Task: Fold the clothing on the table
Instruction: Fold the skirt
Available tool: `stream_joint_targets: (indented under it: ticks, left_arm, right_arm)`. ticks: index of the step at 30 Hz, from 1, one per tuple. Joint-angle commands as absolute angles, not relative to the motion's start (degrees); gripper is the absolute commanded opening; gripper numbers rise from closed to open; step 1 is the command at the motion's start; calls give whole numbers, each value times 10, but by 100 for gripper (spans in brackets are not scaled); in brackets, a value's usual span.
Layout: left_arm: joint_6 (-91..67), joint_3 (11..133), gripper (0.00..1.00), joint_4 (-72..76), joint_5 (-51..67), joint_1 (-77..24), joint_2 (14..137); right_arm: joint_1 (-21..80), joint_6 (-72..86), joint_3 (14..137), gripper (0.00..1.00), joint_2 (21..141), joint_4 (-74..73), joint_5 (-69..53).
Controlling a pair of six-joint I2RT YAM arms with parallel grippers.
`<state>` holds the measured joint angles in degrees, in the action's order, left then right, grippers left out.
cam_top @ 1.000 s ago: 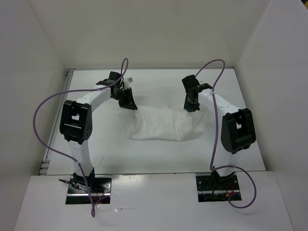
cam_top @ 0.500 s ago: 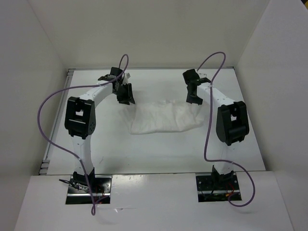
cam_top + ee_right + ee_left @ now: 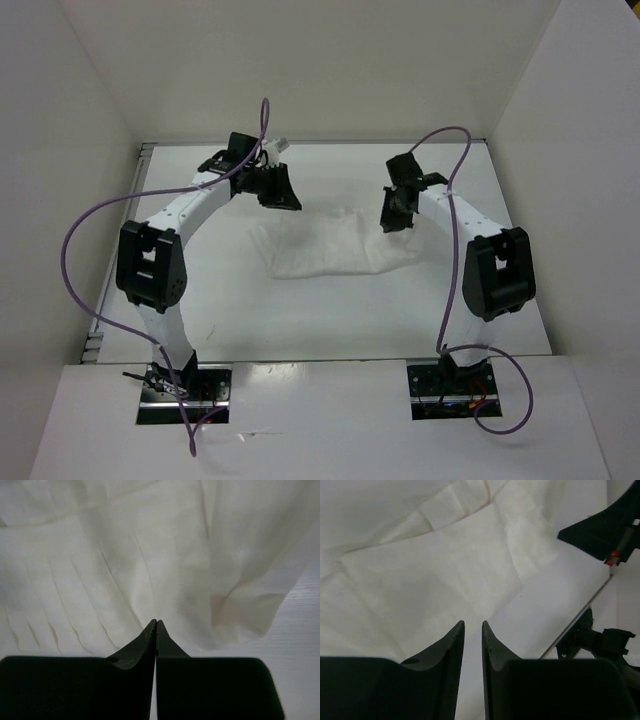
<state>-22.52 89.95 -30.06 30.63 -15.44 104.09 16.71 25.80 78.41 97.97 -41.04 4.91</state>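
Observation:
The clothing [image 3: 330, 245] is a wrinkled white garment lying in a wide band across the middle of the table [image 3: 330, 310]. My left gripper [image 3: 281, 190] hovers at its far left corner. In the left wrist view its jaws [image 3: 473, 622] stand a narrow gap apart with nothing between them, above the cloth [image 3: 445, 565] and its edge. My right gripper [image 3: 392, 214] is over the garment's far right end. In the right wrist view its fingertips [image 3: 156, 621] meet, shut, just above pleated fabric [image 3: 150, 555]; no cloth shows between them.
White walls [image 3: 90, 120] close the table on the left, back and right. Purple cables [image 3: 90, 215] loop off both arms. Bare tabletop [image 3: 560, 590] lies beside the garment, and dark parts of the other arm [image 3: 600, 530] show at the right of the left wrist view.
The garment's near side was carried back and laid down, so it lies flatter and farther away. Both grippers opened and closed down again. The left gripper moved right.

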Motion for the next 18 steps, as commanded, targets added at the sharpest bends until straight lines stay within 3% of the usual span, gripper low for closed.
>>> stream_joint_targets:
  ticks: [1, 6, 12, 18]
  left_arm:
    - [-250, 899, 27, -247, 416, -154, 1113]
    - [-281, 906, 23, -251, 365, -154, 1189]
    - [-294, 812, 21, -251, 282, -133, 1173]
    - [-294, 744, 21, -257, 228, -103, 1150]
  right_arm:
    - [171, 244, 759, 3, 1005, -376, -67]
    - [166, 238, 751, 3, 1055, -367, -124]
    - [166, 243, 759, 4, 1101, -367, -109]
    - [166, 243, 811, 5, 1175, -349, -191]
